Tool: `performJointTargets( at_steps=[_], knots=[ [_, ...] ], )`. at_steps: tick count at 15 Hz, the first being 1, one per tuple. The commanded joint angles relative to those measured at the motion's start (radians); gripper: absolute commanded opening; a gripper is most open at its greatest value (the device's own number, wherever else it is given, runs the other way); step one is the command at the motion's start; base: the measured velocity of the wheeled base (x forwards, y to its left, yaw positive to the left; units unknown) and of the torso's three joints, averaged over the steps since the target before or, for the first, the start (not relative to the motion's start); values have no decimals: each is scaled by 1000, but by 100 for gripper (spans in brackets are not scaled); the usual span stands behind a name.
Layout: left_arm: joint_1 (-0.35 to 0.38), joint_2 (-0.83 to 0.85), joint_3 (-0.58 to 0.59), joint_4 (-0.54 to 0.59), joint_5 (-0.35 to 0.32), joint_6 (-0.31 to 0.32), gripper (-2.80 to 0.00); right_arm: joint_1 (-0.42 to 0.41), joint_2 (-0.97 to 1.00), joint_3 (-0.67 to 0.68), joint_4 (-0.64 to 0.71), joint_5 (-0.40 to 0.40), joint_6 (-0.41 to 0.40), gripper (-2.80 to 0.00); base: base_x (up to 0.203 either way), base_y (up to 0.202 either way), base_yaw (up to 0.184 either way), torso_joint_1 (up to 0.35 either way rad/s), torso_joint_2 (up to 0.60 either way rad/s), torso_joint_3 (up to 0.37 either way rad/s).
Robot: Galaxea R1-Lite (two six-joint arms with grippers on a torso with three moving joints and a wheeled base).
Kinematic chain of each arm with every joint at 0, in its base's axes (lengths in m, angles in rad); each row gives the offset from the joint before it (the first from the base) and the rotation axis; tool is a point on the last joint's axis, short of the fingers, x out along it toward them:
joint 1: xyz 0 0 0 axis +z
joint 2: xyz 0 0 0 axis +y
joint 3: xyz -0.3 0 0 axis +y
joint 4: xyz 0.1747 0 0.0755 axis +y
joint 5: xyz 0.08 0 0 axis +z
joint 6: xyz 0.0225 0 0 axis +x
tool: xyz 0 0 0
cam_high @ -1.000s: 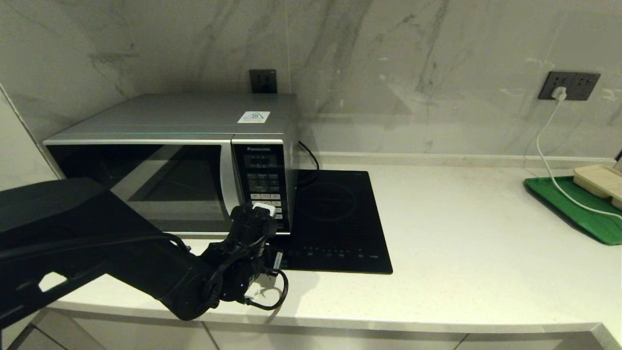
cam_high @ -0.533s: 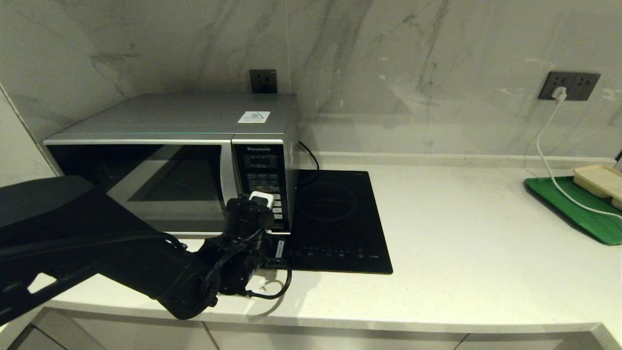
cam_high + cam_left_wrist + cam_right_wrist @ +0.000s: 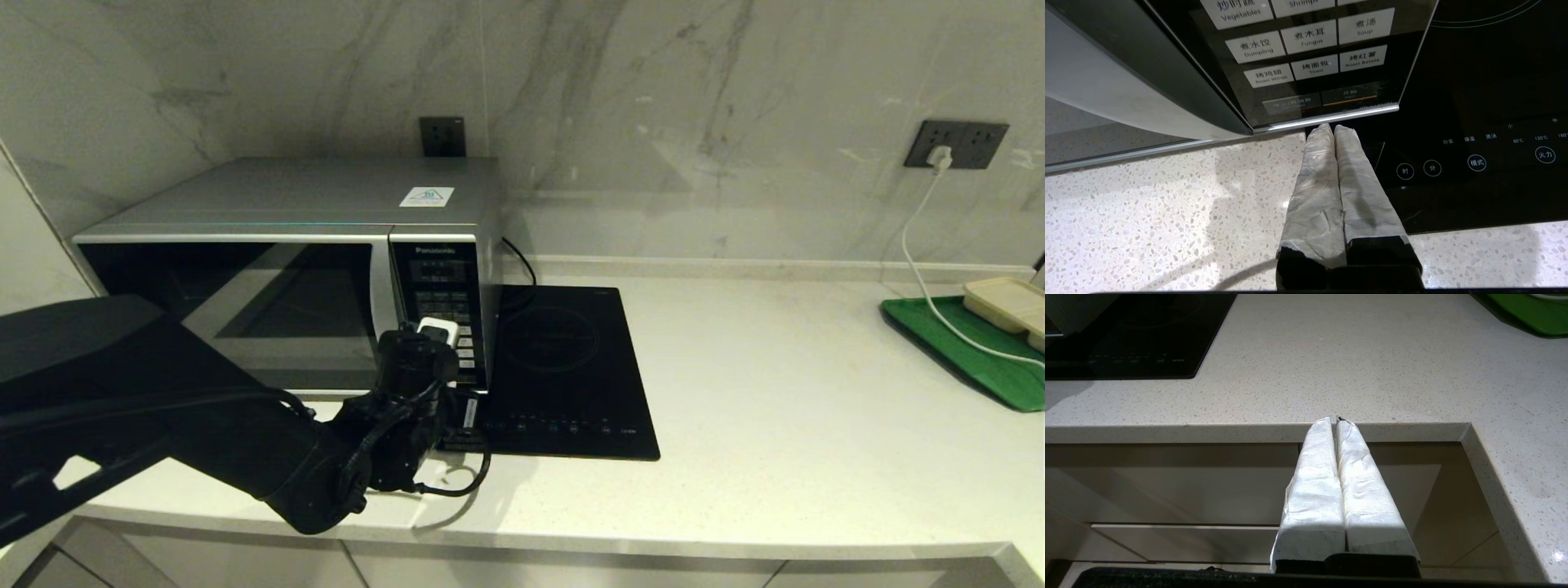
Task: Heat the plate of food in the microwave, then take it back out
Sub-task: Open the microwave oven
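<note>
The silver microwave (image 3: 286, 245) stands at the back left of the counter with its dark glass door closed. The plate of food is out of view; I cannot see through the door. My left gripper (image 3: 437, 330) is shut and empty, right in front of the lower keypad (image 3: 445, 314). In the left wrist view its taped tips (image 3: 1334, 127) sit just under the keypad panel's bottom edge, below the start button (image 3: 1349, 94). My right gripper (image 3: 1334, 419) is shut and empty, parked below the counter's front edge, out of the head view.
A flat black induction hob (image 3: 563, 367) lies right beside the microwave. At the far right a green tray (image 3: 971, 351) carries a beige rectangular tray (image 3: 1008, 304), with a white cable (image 3: 922, 269) running from a wall socket onto it.
My left gripper has risen and moved in toward the keypad's lower rows, with most of that motion in the first half second. Nothing else has moved.
</note>
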Motion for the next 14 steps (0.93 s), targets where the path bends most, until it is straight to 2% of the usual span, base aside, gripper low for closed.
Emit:
performJointTargets(
  at_steps=[1,5,8,14],
  knots=[
    [0,-1,3,-3,3,-7,-280,0,1,0,1,0,0,-280,0,0,0,0,0,0],
    [0,2,3,-4,-2,-9,-280,-1,1,0,1,0,0,-280,0,0,0,0,0,0],
    [-2,2,2,-4,1,-38,-280,-1,1,0,1,-1,0,-280,0,0,0,0,0,0],
    [-1,-3,0,-4,1,-38,-280,1,1,0,1,0,0,-280,0,0,0,0,0,0]
  ],
)
